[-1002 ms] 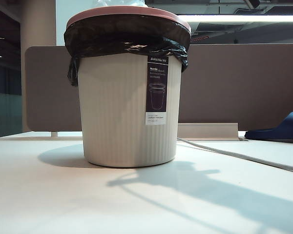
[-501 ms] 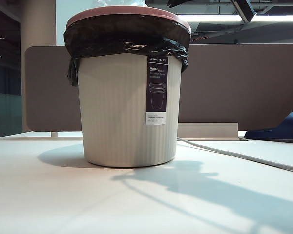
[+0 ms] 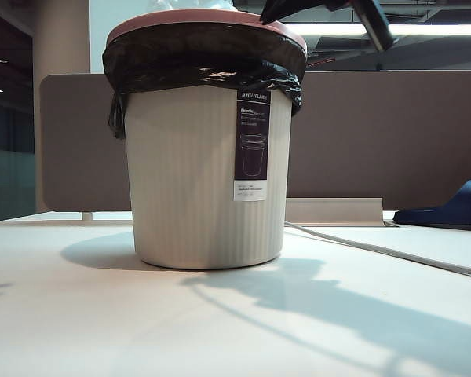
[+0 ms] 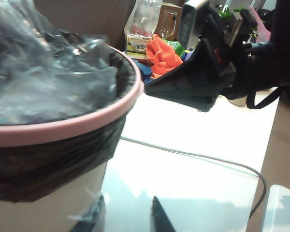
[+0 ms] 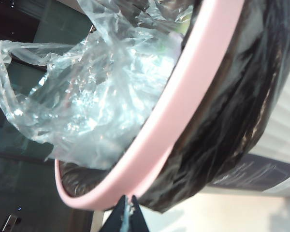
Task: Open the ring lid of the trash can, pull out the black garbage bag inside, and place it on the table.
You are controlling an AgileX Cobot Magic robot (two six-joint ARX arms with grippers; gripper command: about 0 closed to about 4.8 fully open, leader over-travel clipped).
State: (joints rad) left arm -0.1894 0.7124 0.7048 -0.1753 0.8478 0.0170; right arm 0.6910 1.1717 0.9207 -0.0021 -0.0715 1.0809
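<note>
On the white tabletop (image 3: 78,314), a little left of centre in the exterior view, you have the cream ribbed trash can (image 3: 188,181) standing upright. Its dark label (image 3: 251,145) faces you at about 3 o'clock on the can's front. The black garbage bag (image 3: 196,59) is folded over the can's rim and hangs down the outside all round. The pink ring lid (image 3: 196,17) sits on top of it, level, clamping the bag. Crinkled clear plastic (image 5: 92,92) bulges out through the ring's open middle.

Your left gripper (image 4: 159,220) shows two dark fingertips in the left wrist view, low beside the can over bare tabletop. It stands partly open, and it holds nothing you can see.

At about 1 o'clock above the can, your right gripper (image 3: 268,14) comes in from the upper right. Its dark tip is at the ring's right edge. In the right wrist view, its fingers (image 5: 121,217) are pressed together just outside the ring, gripping nothing.

A grey cable (image 3: 392,251) runs across the tabletop right of the can. A dark blue slipper (image 3: 447,208) lies at 3 o'clock, far right, before the brown partition (image 3: 377,133).
</note>
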